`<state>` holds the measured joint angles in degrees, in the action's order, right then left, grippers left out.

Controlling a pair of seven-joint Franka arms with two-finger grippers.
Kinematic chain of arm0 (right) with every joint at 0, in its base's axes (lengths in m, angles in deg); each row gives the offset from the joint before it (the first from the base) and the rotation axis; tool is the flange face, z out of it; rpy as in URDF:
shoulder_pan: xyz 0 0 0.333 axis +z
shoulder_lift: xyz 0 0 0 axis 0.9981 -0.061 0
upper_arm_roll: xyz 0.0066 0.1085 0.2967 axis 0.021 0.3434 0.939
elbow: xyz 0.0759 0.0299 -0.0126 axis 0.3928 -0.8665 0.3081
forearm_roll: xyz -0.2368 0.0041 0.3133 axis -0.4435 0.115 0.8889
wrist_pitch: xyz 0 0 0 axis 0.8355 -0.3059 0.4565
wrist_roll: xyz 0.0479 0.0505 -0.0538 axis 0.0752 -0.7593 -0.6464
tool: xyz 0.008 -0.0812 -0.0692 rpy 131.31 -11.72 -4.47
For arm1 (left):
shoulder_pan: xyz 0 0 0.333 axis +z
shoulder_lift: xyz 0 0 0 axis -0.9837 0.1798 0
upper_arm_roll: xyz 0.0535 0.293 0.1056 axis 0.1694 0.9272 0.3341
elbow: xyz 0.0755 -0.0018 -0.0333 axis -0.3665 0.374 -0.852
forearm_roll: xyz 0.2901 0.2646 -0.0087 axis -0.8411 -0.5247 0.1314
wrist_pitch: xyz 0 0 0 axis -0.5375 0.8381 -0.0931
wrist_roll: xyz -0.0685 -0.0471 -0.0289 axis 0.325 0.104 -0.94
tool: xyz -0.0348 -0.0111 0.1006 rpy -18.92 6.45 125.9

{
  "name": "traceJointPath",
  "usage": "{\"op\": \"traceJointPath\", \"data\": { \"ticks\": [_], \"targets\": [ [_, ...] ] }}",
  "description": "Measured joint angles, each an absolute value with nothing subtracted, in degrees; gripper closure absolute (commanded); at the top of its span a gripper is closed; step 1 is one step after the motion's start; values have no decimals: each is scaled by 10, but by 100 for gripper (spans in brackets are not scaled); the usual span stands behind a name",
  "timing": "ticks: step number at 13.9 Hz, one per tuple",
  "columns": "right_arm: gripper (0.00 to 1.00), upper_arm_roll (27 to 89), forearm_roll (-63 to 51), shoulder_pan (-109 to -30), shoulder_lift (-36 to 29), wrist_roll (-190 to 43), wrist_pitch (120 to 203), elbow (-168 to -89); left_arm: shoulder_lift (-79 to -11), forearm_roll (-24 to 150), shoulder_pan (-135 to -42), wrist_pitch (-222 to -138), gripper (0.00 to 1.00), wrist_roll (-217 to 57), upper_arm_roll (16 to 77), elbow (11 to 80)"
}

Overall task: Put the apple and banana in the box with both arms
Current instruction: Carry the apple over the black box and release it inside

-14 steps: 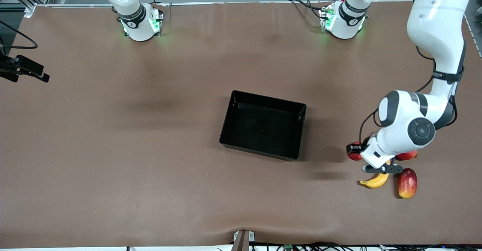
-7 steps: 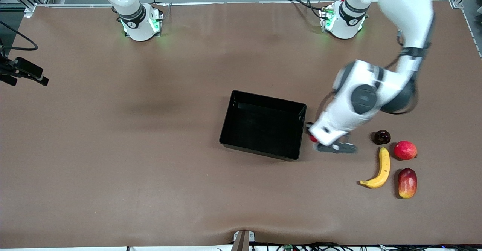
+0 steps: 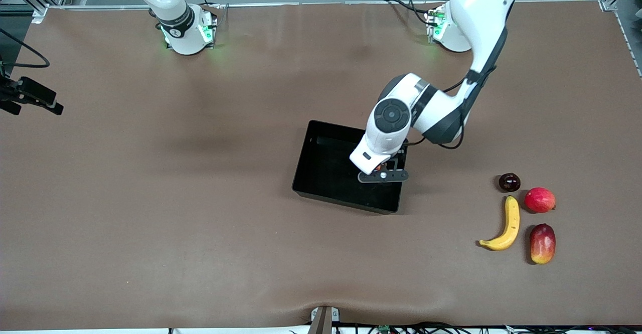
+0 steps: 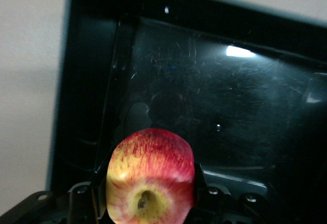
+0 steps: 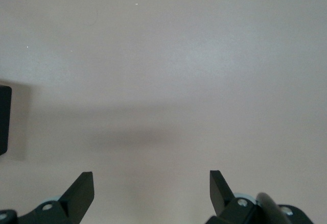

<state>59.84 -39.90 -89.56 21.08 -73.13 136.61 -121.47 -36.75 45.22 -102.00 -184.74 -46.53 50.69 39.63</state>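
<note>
My left gripper (image 3: 383,171) is shut on the apple (image 4: 150,175), small and red with yellow streaks, and holds it over the box (image 3: 328,166) near the wall toward the left arm's end. The box is a shallow glossy black tray with nothing in it, and it fills the left wrist view (image 4: 219,96). In the front view the left hand almost wholly hides the apple. The banana (image 3: 505,224) lies on the table toward the left arm's end, nearer the front camera than the box. My right gripper (image 5: 152,183) is open and empty over bare table, and the arm waits.
Beside the banana lie a dark round fruit (image 3: 509,182), a pinkish-red round fruit (image 3: 539,199) and a red-yellow mango (image 3: 542,243). My right gripper juts in at the right arm's end. The table is a brown mat.
My left arm has carried the apple from the fruit group, toward the right arm's end, to over the box. The dark round fruit, hidden under the arm a second ago, now shows.
</note>
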Motion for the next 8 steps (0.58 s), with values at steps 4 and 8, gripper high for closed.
{"op": "traceJointPath", "data": {
  "ticks": [4, 8],
  "targets": [
    [0, 598, -400, -896, 211, -731, 1366, -1215, -322, 452, -1020, -1866, 86, -465, 509, 397],
    [0, 598, -401, -898, 210, -731, 1365, -1215, -304, 452, -1025, -1873, 0, -462, 508, 394]
  ]
}}
